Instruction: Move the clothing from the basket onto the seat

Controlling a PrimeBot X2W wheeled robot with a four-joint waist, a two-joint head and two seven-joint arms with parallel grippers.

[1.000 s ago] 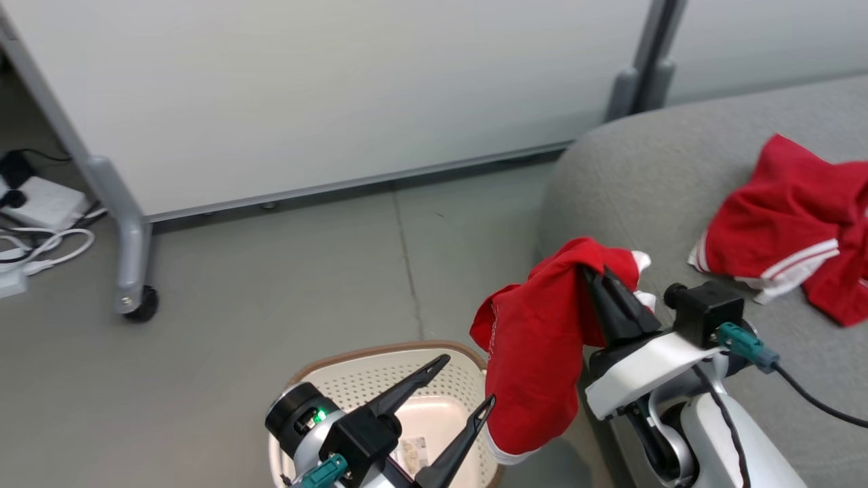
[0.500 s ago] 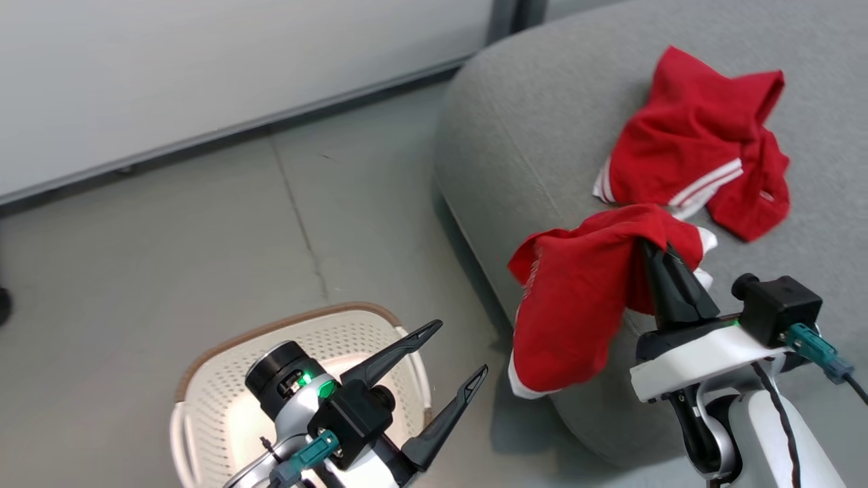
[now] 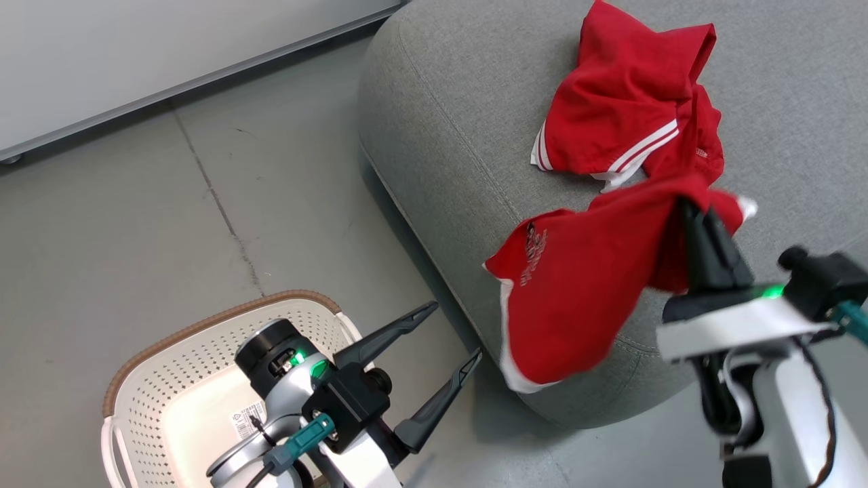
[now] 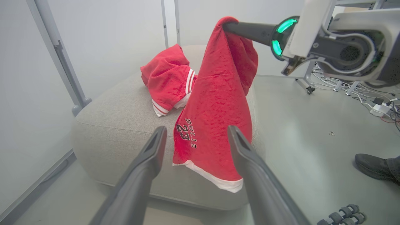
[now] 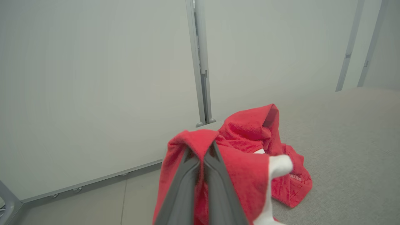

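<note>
My right gripper (image 3: 686, 203) is shut on the top of a red garment (image 3: 576, 285) with white trim and small lettering. The garment hangs over the front corner of the grey seat (image 3: 461, 135); in the right wrist view it drapes over the shut fingers (image 5: 187, 175). Another red garment (image 3: 624, 108) with white stripes lies crumpled on the seat just beyond. My left gripper (image 3: 456, 331) is open and holds nothing, hovering at the right edge of the white basket (image 3: 176, 379), partly hidden by that arm. In the left wrist view its fingers (image 4: 147, 162) frame the hanging garment (image 4: 215, 103).
A pale partition panel (image 3: 135, 54) stands on the grey floor behind the basket and seat. In the left wrist view a person's dark shoe (image 4: 375, 165) rests on the floor at the right, with cables and a power strip (image 4: 381, 106) farther back.
The head camera has swung towards the seat. My right gripper has carried the hanging garment from beside the basket to over the seat's corner. The left gripper stays open.
</note>
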